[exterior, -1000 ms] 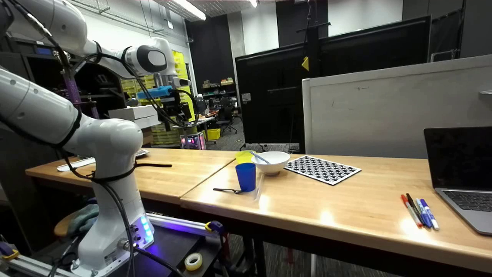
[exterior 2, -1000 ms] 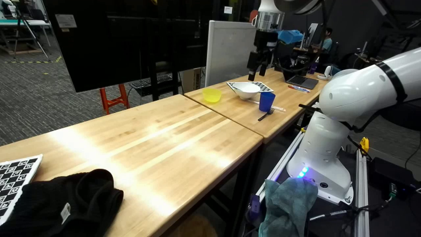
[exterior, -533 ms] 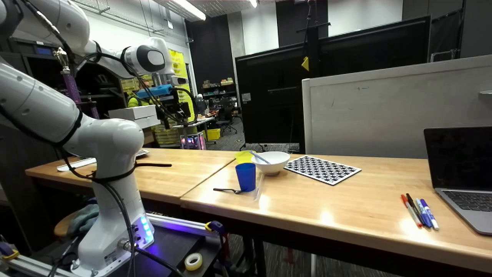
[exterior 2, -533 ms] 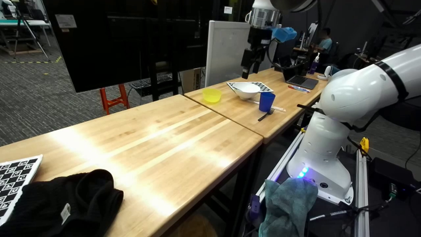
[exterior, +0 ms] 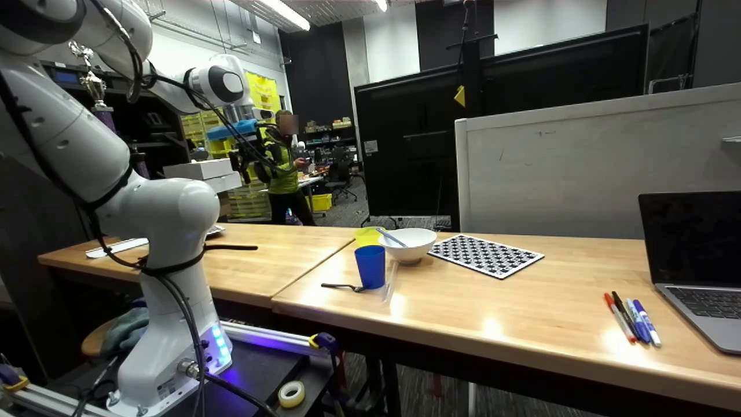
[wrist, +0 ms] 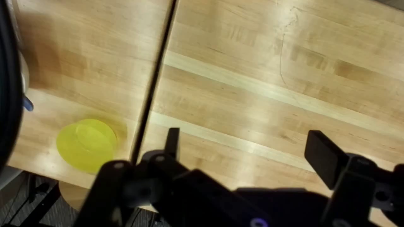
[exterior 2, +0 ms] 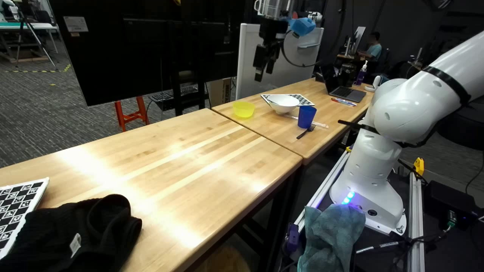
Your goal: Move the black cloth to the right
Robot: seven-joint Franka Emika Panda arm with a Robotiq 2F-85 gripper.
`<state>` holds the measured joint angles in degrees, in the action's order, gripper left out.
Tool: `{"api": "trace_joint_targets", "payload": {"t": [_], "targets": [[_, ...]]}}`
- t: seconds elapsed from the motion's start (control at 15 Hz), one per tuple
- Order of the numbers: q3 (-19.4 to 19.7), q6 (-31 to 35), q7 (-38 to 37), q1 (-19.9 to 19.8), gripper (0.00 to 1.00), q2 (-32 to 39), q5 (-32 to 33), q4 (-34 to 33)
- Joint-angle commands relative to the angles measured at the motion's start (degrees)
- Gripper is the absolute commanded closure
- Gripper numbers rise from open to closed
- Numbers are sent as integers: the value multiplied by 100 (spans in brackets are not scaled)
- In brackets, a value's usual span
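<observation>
The black cloth point(exterior 2: 75, 234) lies crumpled in an exterior view on the near left of the wooden table, with a white tag showing. It overlaps the edge of a checkered board point(exterior 2: 17, 211). The cloth does not show in the wrist view or in the exterior view with the robot base at left. My gripper point(exterior 2: 264, 72) hangs high above the tables, far from the cloth. In the wrist view the gripper point(wrist: 247, 154) has its fingers wide apart, with only bare tabletop between them.
A yellow bowl point(wrist: 86, 145), white bowl point(exterior 2: 283, 105), blue cup point(exterior 2: 306, 117) and fork point(exterior 2: 305, 131) stand on the farther table. A second checkered board point(exterior: 486, 255), pens point(exterior: 632, 318) and a laptop point(exterior: 694, 249) are there too. A gap point(wrist: 154, 78) separates the tables.
The arm has swung: the gripper moved left and slightly up in the exterior view that shows the cloth. The cloth has not moved. A person now shows in the background.
</observation>
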<state>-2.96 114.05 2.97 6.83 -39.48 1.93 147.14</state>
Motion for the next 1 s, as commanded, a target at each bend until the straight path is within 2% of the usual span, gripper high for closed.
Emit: {"api": "trace_joint_targets", "payload": {"t": [0.0,0.47,0.73,0.93], "targets": [[-190,222,100,234,0,712,-201,-552],[-990,1046,-445,702,0,2131,-636,-1474],[-1524,1275,-944,915,0,3083,-540,-2311],[-1779,1255,-1121,1071,0,3833,-402,-3042]]}}
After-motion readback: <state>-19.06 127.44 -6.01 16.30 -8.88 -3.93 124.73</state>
